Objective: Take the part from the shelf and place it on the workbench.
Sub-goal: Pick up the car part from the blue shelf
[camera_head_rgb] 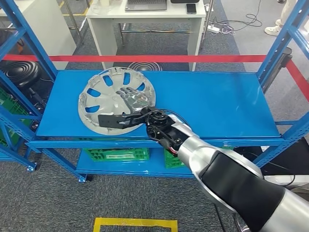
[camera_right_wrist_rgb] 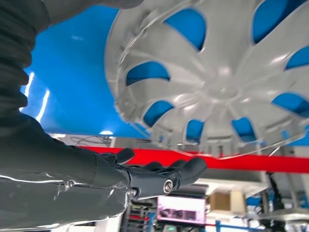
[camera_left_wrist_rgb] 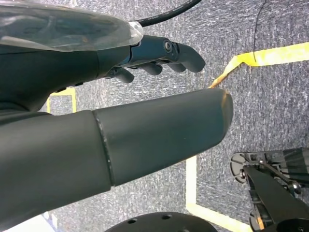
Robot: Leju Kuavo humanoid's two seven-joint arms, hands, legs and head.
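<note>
I see a blue shelf on grey carpet, with a white table and red tape beyond my right hand. Green crates sit on the tier below it; contents unclear. The right hand is open over the silver hubcap, which lies on the shelf. The left hand hangs over the floor, fingers loosely curled, holding nothing.
</note>
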